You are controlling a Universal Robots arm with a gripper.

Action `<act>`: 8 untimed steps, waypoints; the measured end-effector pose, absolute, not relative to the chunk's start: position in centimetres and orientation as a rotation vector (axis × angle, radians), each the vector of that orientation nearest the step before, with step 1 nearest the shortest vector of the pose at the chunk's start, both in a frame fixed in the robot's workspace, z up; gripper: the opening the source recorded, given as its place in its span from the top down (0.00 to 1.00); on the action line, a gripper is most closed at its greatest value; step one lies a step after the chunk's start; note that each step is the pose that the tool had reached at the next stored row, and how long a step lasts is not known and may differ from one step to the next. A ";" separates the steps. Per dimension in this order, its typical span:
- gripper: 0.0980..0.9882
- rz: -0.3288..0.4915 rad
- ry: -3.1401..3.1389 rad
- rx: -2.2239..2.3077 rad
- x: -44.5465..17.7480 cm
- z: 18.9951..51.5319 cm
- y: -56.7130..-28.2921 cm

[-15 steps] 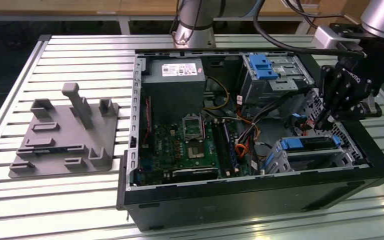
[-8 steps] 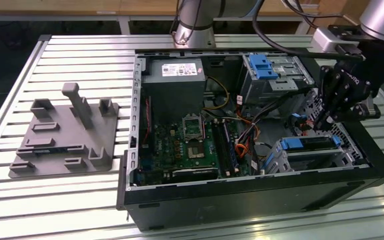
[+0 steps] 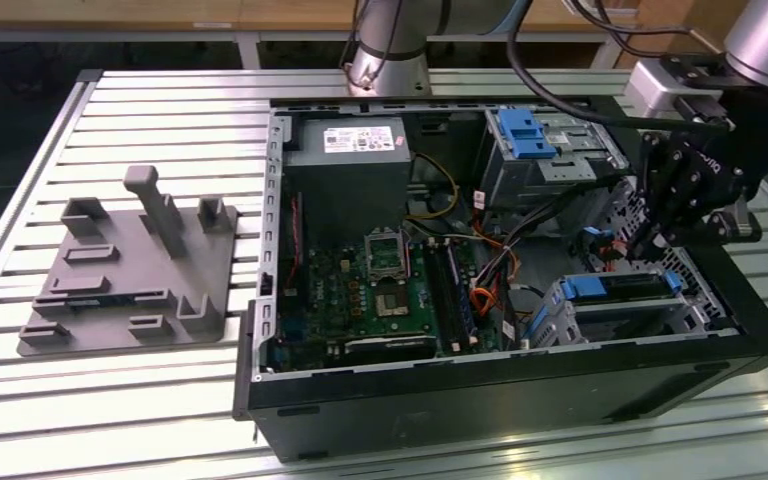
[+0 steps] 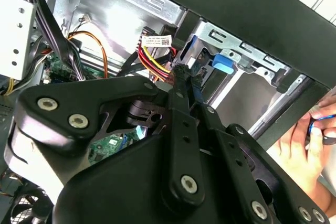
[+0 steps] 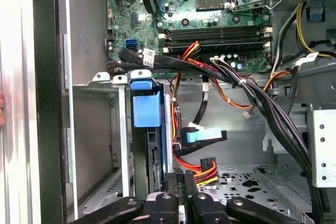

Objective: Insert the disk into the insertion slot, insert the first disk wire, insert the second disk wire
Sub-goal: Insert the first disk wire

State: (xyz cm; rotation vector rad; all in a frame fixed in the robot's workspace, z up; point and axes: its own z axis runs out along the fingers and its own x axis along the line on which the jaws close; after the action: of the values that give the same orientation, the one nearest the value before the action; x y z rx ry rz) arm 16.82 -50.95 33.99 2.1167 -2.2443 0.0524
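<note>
Black tool (image 5: 180,176) pressed nearly together against red-yellow power wires (image 5: 194,167), beside perforated silver drive cage (image 5: 97,83), blue-framed disk (image 5: 147,109) seated inside

Exterior view high above computer case (image 3: 491,390), wrist views close inside
</note>
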 end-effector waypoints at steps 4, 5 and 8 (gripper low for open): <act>0.93 0.034 -2.252 2.125 16.8 34.2 -51.3; 0.93 0.032 -2.253 2.126 16.8 34.3 -51.4; 0.93 0.031 -2.254 2.127 16.8 34.4 -51.7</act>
State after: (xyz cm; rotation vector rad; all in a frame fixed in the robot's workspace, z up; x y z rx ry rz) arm 16.81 -51.72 34.35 2.1266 -2.2537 0.0307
